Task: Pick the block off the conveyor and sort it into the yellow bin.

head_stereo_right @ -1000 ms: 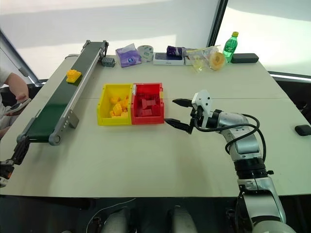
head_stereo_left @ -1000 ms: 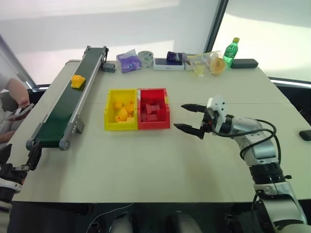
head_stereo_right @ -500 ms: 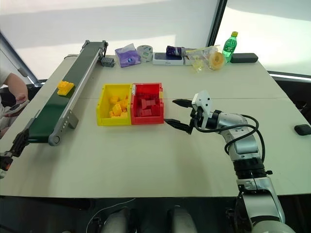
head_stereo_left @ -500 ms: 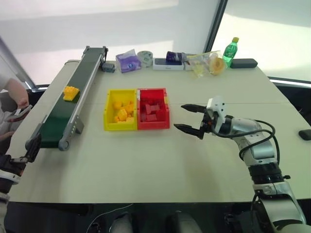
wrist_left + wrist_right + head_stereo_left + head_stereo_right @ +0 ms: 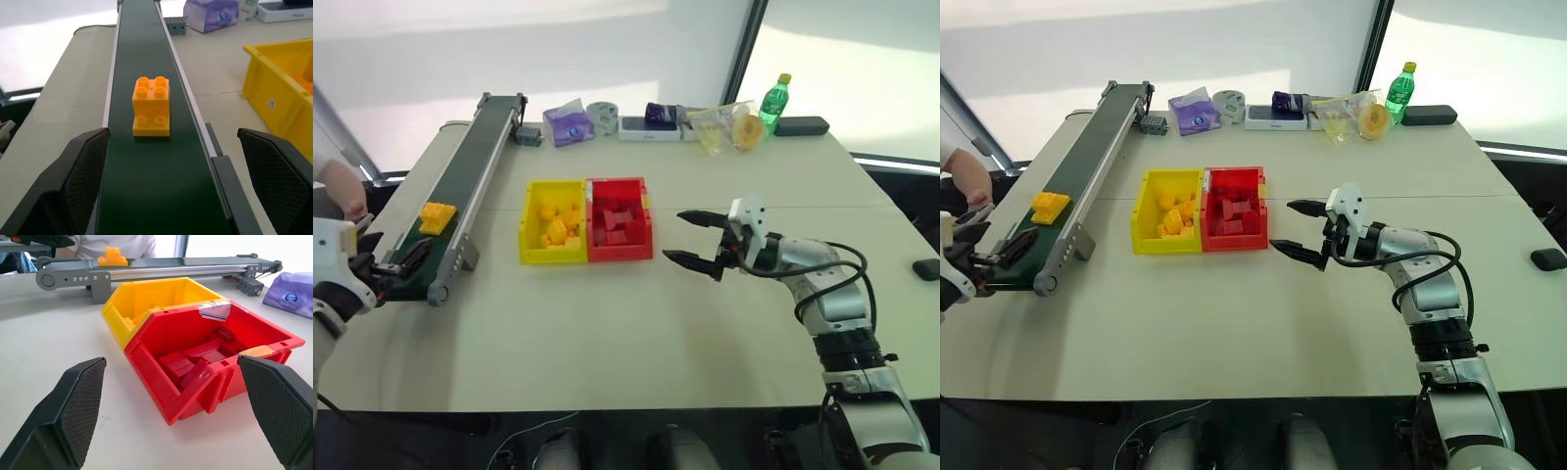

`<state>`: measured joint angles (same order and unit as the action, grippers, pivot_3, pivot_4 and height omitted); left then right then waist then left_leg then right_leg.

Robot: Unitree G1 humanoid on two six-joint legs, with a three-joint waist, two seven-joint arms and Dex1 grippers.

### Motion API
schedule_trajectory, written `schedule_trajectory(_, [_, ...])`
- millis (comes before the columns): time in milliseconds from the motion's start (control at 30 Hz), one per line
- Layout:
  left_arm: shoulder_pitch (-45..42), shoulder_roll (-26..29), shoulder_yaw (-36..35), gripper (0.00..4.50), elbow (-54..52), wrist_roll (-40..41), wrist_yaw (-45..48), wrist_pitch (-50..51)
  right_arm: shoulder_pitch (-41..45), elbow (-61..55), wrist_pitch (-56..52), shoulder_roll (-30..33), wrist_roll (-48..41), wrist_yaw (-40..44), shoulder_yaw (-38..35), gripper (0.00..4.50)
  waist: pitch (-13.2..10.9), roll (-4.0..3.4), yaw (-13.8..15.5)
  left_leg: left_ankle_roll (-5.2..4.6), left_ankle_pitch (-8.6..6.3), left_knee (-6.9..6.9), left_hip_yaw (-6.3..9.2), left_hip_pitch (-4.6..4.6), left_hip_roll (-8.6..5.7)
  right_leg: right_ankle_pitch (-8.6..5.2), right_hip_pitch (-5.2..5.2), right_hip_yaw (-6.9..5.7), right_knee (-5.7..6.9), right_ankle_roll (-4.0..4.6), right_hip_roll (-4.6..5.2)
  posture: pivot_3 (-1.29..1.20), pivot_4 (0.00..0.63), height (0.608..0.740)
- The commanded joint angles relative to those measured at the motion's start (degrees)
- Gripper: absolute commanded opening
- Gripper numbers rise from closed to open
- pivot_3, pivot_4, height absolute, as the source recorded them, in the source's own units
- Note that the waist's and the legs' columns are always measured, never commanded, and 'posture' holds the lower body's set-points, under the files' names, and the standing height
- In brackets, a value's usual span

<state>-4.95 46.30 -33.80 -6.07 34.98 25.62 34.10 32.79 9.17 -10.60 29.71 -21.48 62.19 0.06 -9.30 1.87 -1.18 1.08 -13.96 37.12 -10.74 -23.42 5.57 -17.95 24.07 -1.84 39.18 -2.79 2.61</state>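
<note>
A block is being awaited at the near end of the conveyor.

The left gripper (image 5: 399,262) is being held spread wide and empty at the near end of the conveyor (image 5: 470,181), with the block (image 5: 436,216) lying on the belt just beyond. Further right, the right gripper (image 5: 695,238), also spread and empty, is being held beside the red bin (image 5: 619,219), which adjoins the yellow bin (image 5: 530,220). A closing pinch on the block is judged to be called for next.

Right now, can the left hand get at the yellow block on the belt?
Probably yes: the left hand is open at the conveyor's near end, facing the block, with bare belt between them.
</note>
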Motion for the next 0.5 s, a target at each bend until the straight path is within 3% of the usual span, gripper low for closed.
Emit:
schedule_trajectory(33, [-3.7, 2.1, 0.4, 4.38, 3.8, -0.4, 1.1, 1.8, 0.9, -2.1, 0.5, 0.1, -0.5, -0.6, -0.9, 4.5, 0.0, 0.0, 0.0, 0.0, 0.0, 0.0, 0.0, 0.0, 0.0, 0.0, 0.0, 0.0, 0.0, 0.0, 0.0, 0.0, 0.15, 0.74])
schedule_trajectory(333, [-6.6, 2.2, 4.9, 4.38, 8.3, -3.6, 4.0, 2.2, -0.4, -4.7, -0.8, 0.9, -1.0, -1.4, -1.3, 4.5, 0.0, 0.0, 0.0, 0.0, 0.0, 0.01, -0.04, -0.02, -0.01, 0.01, 0.02, 0.01, 0.01, -0.01, 0.02, 0.0, 0.15, 0.74])
schedule_trajectory(433, [-5.8, 1.6, 4.1, 3.54, 7.2, -2.8, 5.0, 3.2, -1.0, -5.0, -0.8, 1.1, -1.1, -1.4, -1.5, 4.5, 0.0, 0.0, 0.0, 0.0, 0.0, 0.01, -0.04, -0.02, 0.0, 0.0, 0.02, 0.01, 0.01, -0.01, 0.02, 0.0, 0.15, 0.74])
schedule_trajectory(500, [-5.3, 1.5, 3.6, 2.58, 6.7, -3.0, 4.6, 3.6, -1.2, -4.8, -0.5, 1.2, -1.0, -1.3, -1.5, 4.5, 0.0, 0.0, 0.0, 0.0, 0.0, 0.01, -0.03, -0.02, 0.0, 0.01, 0.03, 0.01, 0.01, -0.01, 0.02, 0.0, 0.15, 0.74])
